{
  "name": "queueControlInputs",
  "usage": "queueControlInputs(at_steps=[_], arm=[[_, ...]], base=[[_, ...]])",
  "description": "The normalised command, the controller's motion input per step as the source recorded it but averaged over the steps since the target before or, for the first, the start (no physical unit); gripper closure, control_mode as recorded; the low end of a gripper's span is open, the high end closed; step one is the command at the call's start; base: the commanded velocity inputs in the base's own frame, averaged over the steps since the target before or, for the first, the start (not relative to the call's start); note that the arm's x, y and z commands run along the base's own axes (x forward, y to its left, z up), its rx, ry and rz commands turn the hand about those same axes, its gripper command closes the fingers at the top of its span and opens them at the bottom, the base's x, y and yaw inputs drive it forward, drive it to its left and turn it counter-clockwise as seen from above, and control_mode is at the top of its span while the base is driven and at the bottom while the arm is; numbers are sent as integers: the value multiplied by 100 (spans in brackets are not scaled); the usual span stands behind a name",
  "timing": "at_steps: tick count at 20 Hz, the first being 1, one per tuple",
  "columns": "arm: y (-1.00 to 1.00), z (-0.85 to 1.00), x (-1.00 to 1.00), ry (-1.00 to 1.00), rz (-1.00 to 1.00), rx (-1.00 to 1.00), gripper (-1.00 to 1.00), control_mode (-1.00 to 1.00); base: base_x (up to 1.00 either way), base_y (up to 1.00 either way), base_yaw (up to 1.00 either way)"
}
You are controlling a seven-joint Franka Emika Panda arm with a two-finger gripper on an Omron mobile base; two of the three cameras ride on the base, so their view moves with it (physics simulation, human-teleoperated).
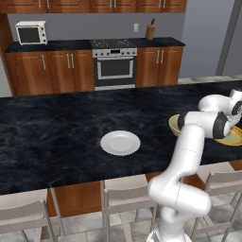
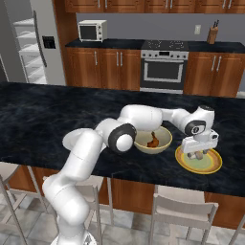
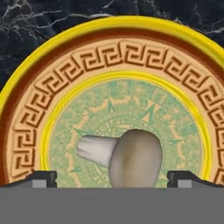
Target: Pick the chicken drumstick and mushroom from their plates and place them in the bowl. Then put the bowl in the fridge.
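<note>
Mushroom (image 3: 127,157) lies on its side on the yellow-green plate (image 3: 109,57), between the gripper's (image 2: 197,154) spread fingertips (image 3: 41,178), unheld. Drumstick (image 2: 153,140) sits in the bowl (image 2: 165,142) just beside. White plate (image 1: 120,142) rests well apart on black marble counter (image 1: 52,137). Fridge (image 2: 29,43) stands open far left; the oven (image 2: 163,69) faces the island counter. Arm hides bowl in left view.

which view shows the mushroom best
The hand view: the mushroom lies on its side on the yellow-green plate, pale stem and tan cap plain, between the open gripper's tips. In the right base view it is a small shape under the hand; the left base view's arm covers that spot.
</note>
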Motion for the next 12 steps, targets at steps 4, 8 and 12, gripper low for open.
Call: queueControlInputs(at_steps=[4,8,12], arm=[[0,-11,13,7,0,-2,-100,-100],[-7,-2,24,0,-1,-5,-100,-100],[-15,0,14,0,0,-6,-100,-100]], base=[[0,0,0],[0,0,0],[0,0,0]])
